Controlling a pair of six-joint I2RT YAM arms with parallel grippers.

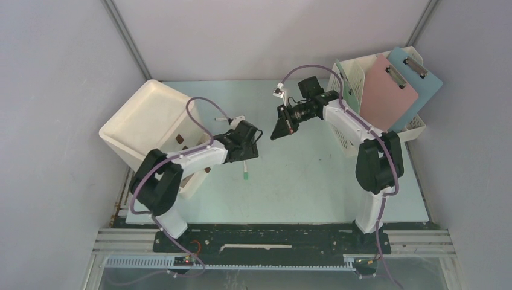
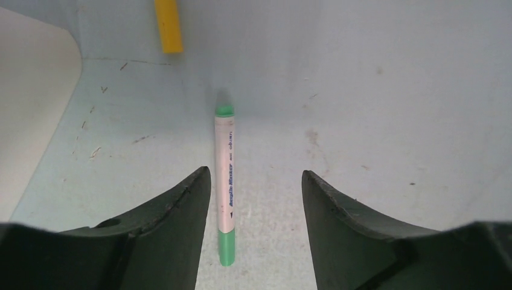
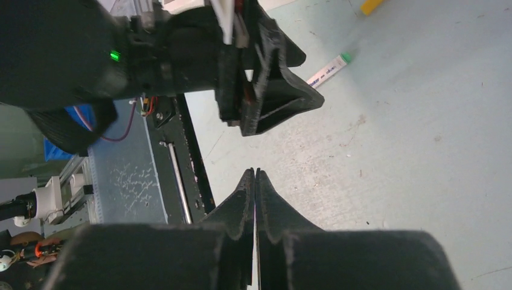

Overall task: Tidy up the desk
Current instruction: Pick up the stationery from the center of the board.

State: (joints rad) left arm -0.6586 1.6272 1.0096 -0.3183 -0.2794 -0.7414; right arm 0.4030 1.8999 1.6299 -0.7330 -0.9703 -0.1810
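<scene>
The desk [image 1: 302, 175] fills the middle of the overhead view, and its pale green top is mostly bare. A white bin [image 1: 145, 121] stands upright at the left, and a perforated rack [image 1: 350, 75] at the upper right holds a pink clipboard [image 1: 386, 90] and a blue clipboard [image 1: 422, 84].

A green-capped marker [image 2: 225, 181] lies flat on the desk, left of centre. The left gripper [image 2: 256, 181] has been set low over it with the jaws apart, one on each side of the barrel. The marker runs lengthwise through the gap, so that closing the jaws would pinch it across its narrow width. It sits off-centre, just beside the left-hand finger in the wrist view, and nothing is clamped yet. The step is judged to be a pick-up of the marker, probably so it can be put away.

A yellow object [image 2: 168, 27] is cut off at the top edge of the left wrist view, beyond the marker; what it is cannot be told.

The right gripper [image 1: 279, 128] is held above the centre of the desk with its fingers pressed together on nothing. It is judged to be parked there to leave room for the other arm.
</scene>
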